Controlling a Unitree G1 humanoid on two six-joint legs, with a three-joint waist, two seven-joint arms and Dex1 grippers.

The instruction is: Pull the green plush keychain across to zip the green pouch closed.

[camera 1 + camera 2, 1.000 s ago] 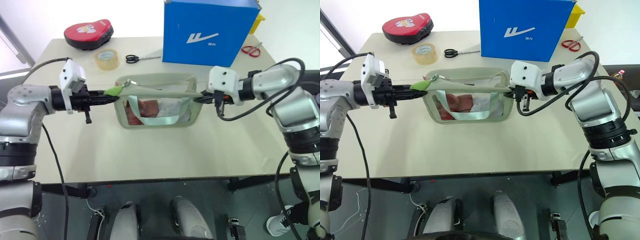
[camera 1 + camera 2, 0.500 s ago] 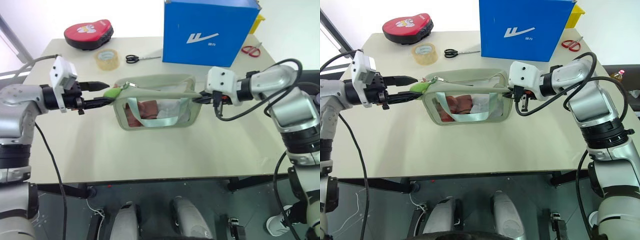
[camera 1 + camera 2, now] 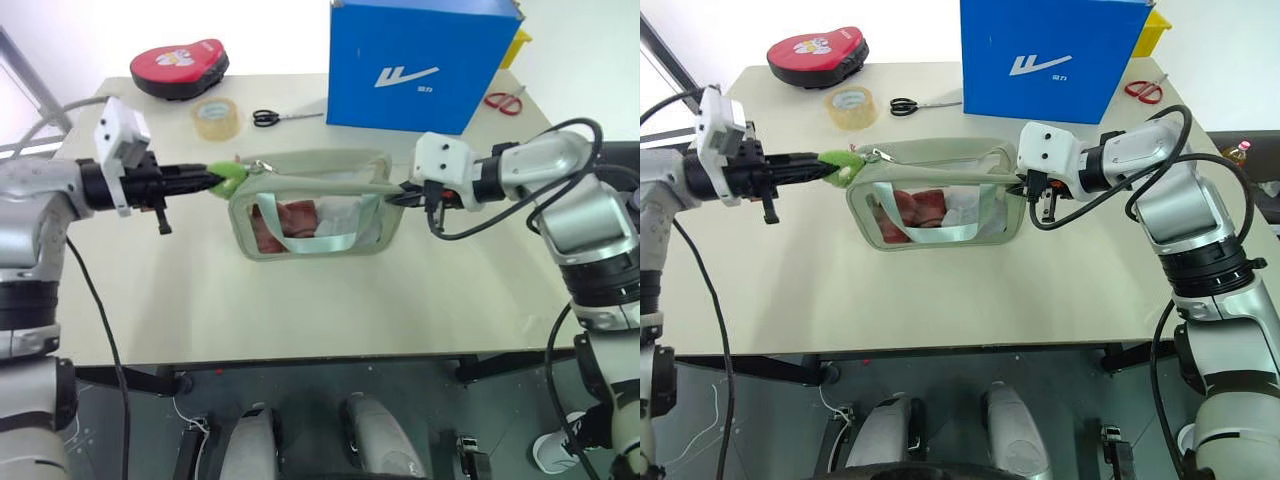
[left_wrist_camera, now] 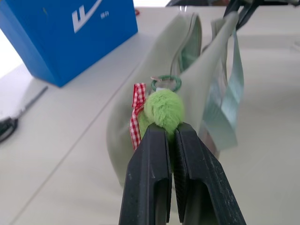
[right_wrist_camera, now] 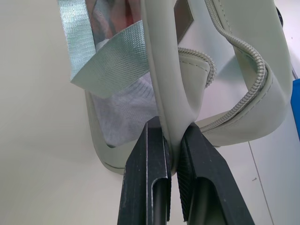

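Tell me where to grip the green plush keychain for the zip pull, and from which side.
Grip the green plush keychain by its fluffy ball, coming from the pouch's left end, as the left gripper does: the ball sticks outward past the green pouch on its ring.

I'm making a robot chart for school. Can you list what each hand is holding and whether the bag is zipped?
left end effector: shut on the green plush keychain
right end effector: shut on the green pouch's edge
pouch zip: open, not yet closed
pouch position: between the two arms, resting on the table
behind pouch: blue box, tape roll, black scissors
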